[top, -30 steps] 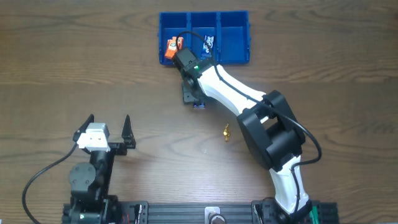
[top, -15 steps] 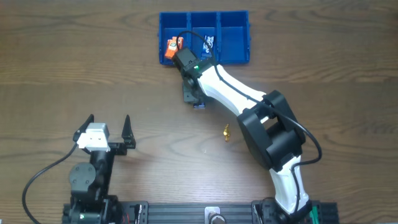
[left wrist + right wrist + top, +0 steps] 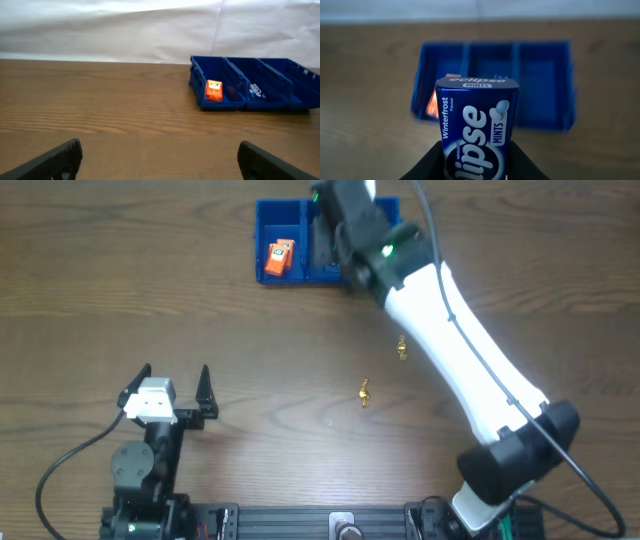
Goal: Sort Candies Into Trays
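The right gripper (image 3: 477,167) is pinching a blue mint box (image 3: 477,125) between its two black fingers (image 3: 433,161). The box is standing upright, and its lower part is sitting between the pads. In the right wrist view the box is hanging in front of the blue tray (image 3: 540,85), well above the wood. In the top view the right arm is reaching far up the picture, and its gripper (image 3: 340,225) is covering the middle and right parts of the tray (image 3: 261,240).

The tray is lying near the far edge of the table (image 3: 150,300), and it is having three compartments side by side. Two orange candies are lying in the left compartment, near the front wall. In the left wrist view some small blue and white pieces (image 3: 256,90) are showing in the middle compartment.

Two gold candies are lying apart on the open wood: one (image 3: 365,392) near the middle of the table, the other (image 3: 402,347) just beside the right arm.

The left gripper (image 3: 175,380) is holding still well above the table at the near left, with its fingers spread wide and nothing between them. A wide open stretch of wood is lying between it and the tray (image 3: 220,104).
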